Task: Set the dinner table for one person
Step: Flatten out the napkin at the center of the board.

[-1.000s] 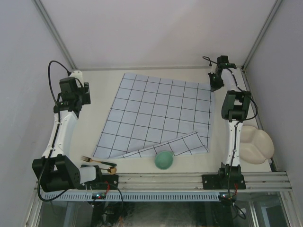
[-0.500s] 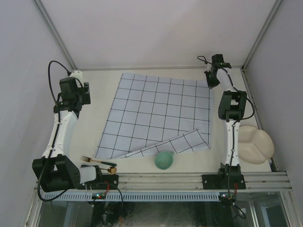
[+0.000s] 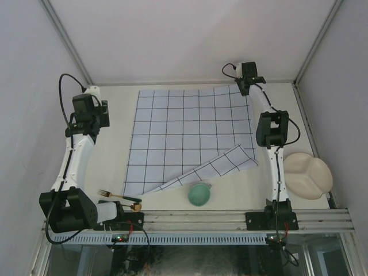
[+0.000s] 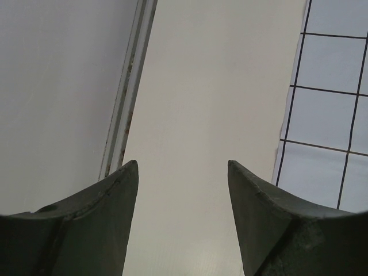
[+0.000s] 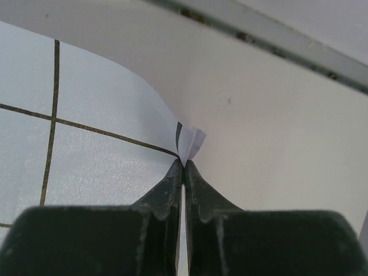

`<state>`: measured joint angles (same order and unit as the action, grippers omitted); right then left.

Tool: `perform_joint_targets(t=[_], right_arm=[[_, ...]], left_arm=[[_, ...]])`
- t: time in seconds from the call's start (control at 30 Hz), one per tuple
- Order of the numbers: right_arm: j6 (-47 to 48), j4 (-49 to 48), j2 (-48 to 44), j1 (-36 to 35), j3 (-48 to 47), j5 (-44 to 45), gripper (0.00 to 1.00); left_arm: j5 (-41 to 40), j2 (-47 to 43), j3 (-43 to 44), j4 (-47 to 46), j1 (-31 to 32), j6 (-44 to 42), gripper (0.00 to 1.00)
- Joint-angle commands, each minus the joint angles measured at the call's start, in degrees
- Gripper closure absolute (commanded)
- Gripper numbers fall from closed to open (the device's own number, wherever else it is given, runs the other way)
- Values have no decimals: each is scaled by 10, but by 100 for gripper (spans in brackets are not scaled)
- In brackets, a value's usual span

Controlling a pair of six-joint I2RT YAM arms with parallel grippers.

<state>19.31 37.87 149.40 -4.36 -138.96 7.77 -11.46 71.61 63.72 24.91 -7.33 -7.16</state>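
The pale-blue grid cloth point(image 3: 184, 135) lies on the cream dinner table point(image 3: 115, 144), its near right corner folded over. My right gripper point(image 3: 241, 87) is at the far right corner of the cloth and is shut on that corner point(image 5: 188, 144), which sticks up between the jaws point(image 5: 184, 165). My left gripper point(image 3: 86, 123) is open and empty above bare table point(image 4: 190, 115) left of the cloth's edge point(image 4: 322, 115). A green cup point(image 3: 199, 195) stands at the near edge. A gold fork point(image 3: 118, 197) lies near left. A cream divided plate point(image 3: 309, 175) sits near right.
White walls enclose the table on three sides, with a metal frame rail point(image 5: 276, 43) close behind the right gripper. The arm bases and a slotted rail point(image 3: 195, 221) run along the near edge.
My right gripper has moved left and farther back with the cloth corner, dragging the cloth so its far edge now lies square to the back wall. The left arm has not moved.
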Motion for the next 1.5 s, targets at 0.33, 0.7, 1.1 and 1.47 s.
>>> perform_joint_targets(t=[0.33, 0.7, 1.1, 1.47], right_arm=[[21, -142, 16, 10, -30, 64, 88], [-33, -34, -293, -22, 210, -36, 0], [-8, 140, -564, 45, 611, -158, 0], [-8, 60, -618, 24, 732, -188, 3]], left_arm=[[61, 77, -8, -37, -4, -11, 39], [127, 57, 13, -34, 30, 15, 40], [131, 61, -18, -25, 43, 16, 37], [101, -49, -114, -42, 41, -6, 37]])
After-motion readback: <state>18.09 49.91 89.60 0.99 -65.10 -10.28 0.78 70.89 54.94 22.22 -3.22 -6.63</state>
